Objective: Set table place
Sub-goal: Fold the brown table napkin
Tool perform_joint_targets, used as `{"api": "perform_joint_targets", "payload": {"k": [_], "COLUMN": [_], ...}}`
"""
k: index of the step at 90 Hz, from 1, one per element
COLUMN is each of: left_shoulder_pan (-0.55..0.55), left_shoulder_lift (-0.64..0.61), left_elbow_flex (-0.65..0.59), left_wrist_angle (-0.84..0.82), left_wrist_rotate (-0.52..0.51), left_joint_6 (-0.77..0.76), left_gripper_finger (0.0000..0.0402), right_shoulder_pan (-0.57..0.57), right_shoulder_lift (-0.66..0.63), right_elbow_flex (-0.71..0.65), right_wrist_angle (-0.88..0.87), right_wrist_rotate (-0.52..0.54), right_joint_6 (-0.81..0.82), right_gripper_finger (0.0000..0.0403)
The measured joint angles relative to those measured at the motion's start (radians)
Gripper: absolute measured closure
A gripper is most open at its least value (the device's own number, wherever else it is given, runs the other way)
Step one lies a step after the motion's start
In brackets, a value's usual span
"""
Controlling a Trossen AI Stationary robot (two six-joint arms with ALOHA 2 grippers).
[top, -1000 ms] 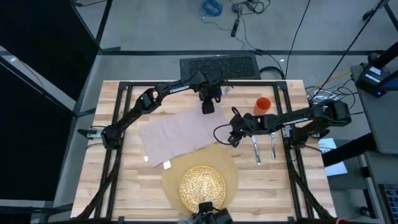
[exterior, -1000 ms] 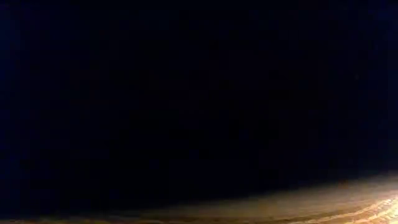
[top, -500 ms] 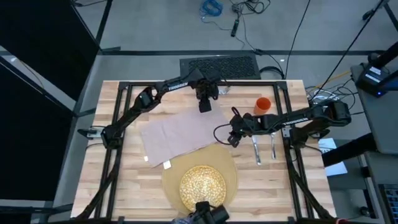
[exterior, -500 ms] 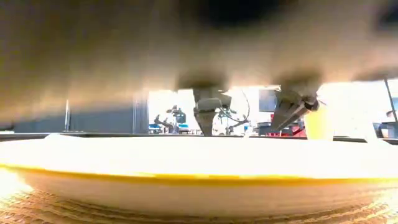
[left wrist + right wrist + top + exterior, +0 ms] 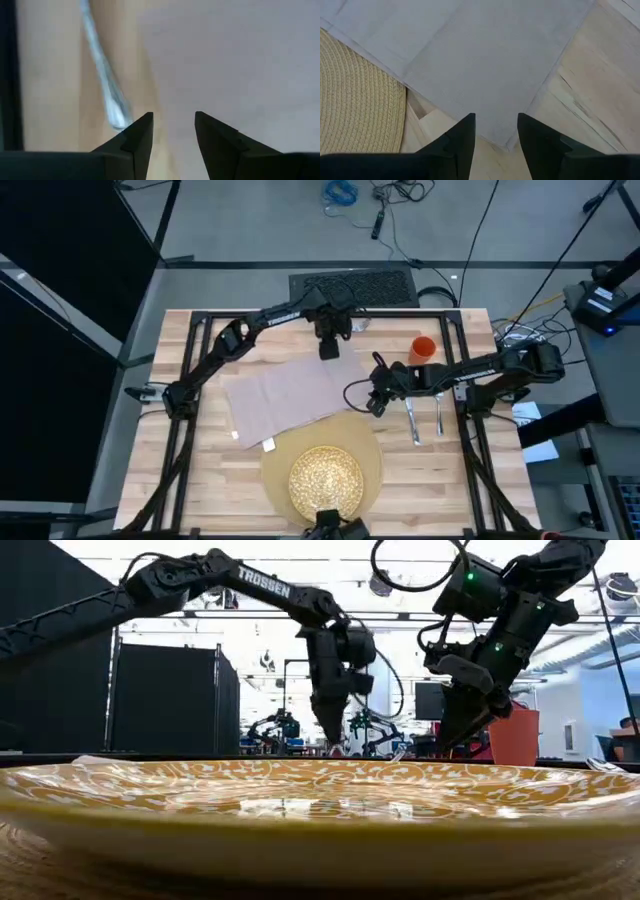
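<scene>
Beige cloth napkin [image 5: 290,395] lies flat near the middle of the wooden bench [image 5: 200,470], its 5 o'clock edge over the round tan placemat [image 5: 372,448]. On that placemat, at 6 o'clock, sits the yellow speckled plate [image 5: 326,476]. The left pincer [image 5: 329,352] hangs over the napkin's 12 o'clock corner, fingers apart and empty, a silver spoon [image 5: 102,75] just beside it. The right pincer [image 5: 375,402] hovers at the napkin's 3 o'clock corner, also open and holding nothing. An orange cup [image 5: 423,349] stands at 2 o'clock, with two silver pieces of cutlery [image 5: 413,420] at 3 o'clock.
</scene>
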Motion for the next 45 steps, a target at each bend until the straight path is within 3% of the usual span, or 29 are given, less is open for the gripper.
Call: {"api": "perform_joint_targets", "payload": {"k": [15, 45], "left_shoulder_pan": [-0.053, -0.155], "left_shoulder_lift": [-0.095, -0.381], "left_elbow_flex": [-0.001, -0.025], "left_wrist_angle": [0.006, -0.203], "left_wrist_rotate": [0.003, 0.049], "left_joint_6": [-0.001, -0.144], "left_gripper_finger": [0.0270, 0.0270], "right_shoulder_pan": [0.000, 0.016], "right_shoulder_lift": [0.000, -0.011], "right_elbow_flex": [0.000, 0.000], "right_wrist_angle": [-0.005, -0.022], "right_wrist_rotate": [-0.001, -0.067], "right_joint_6": [-0.001, -0.063], "right_gripper_finger": [0.0271, 0.0271]}}
